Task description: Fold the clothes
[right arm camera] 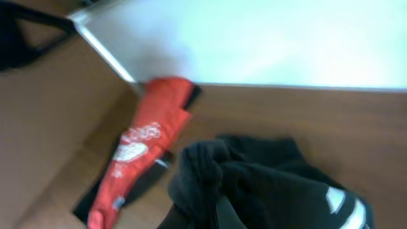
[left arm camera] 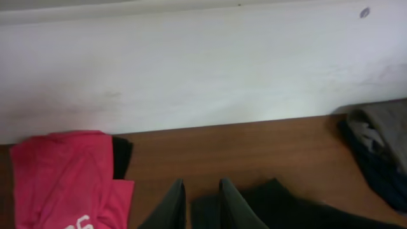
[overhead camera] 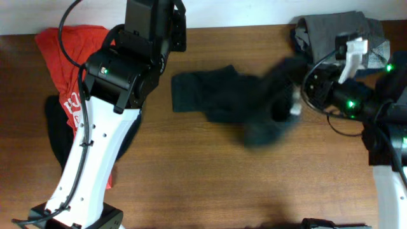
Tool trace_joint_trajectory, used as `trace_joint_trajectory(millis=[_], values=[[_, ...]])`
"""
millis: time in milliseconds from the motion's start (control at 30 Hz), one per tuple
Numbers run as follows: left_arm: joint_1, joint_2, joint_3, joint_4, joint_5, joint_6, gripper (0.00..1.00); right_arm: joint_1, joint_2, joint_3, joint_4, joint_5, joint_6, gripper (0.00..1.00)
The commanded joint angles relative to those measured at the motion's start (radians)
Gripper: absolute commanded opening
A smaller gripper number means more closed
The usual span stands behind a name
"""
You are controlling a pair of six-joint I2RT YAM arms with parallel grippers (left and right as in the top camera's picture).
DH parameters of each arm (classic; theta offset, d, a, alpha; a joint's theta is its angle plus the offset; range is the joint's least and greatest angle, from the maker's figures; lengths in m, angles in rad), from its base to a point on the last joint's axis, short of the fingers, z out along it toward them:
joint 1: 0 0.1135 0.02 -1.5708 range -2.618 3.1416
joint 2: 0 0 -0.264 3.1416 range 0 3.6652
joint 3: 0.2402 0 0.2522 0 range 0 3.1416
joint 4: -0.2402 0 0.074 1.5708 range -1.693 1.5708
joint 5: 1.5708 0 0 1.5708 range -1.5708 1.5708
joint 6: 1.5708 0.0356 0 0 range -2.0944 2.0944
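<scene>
The black T-shirt (overhead camera: 222, 95) lies crumpled across the middle of the table. Its right part is bunched and raised off the wood. My right gripper (overhead camera: 294, 102) is shut on that bunch. In the right wrist view the black T-shirt (right arm camera: 267, 184) wraps round the right gripper (right arm camera: 219, 215) and hides most of both fingers. My left gripper (left arm camera: 202, 205) hangs high by the black T-shirt (left arm camera: 286, 207) at its left edge. Its fingers (left arm camera: 175, 203) stand a narrow gap apart, with dark cloth showing behind the gap. The overhead view hides it under the arm.
A red garment with white print (overhead camera: 63, 48) lies at the far left on a dark one (overhead camera: 56, 137), partly under the left arm (overhead camera: 95, 146). A grey and navy pile (overhead camera: 340, 28) sits at the back right. A white wall (left arm camera: 203, 70) borders the far edge.
</scene>
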Motion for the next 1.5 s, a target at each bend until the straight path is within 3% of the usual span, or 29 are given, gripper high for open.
trace_joint_trajectory(millis=[0,200,400,500,600,867,1233,1467], values=[[-0.004,-0.006,0.012,-0.019,0.0,0.031,0.18,-0.003,-0.019,0.013,-0.072,0.159,-0.095,0.04],[-0.004,0.027,-0.055,-0.058,0.161,0.037,0.17,-0.003,0.009,0.013,-0.156,0.207,-0.151,0.04],[-0.004,0.111,-0.105,-0.057,0.347,0.205,0.18,-0.003,0.031,0.013,-0.154,0.235,-0.152,0.04],[-0.004,0.154,-0.105,-0.045,0.565,0.386,0.28,-0.003,0.043,0.013,-0.156,0.238,-0.152,0.04],[-0.006,0.185,-0.105,-0.026,0.734,0.507,0.44,-0.003,0.05,0.013,-0.165,0.237,-0.151,0.04],[-0.014,0.26,-0.106,-0.005,1.056,0.617,0.48,-0.003,0.05,0.013,-0.174,0.237,-0.151,0.04],[-0.123,0.371,-0.107,-0.001,1.089,0.654,0.49,-0.003,0.05,0.013,-0.171,0.238,-0.152,0.04],[-0.185,0.405,-0.107,-0.002,1.091,0.706,0.55,-0.003,0.05,0.013,-0.169,0.238,-0.171,0.04]])
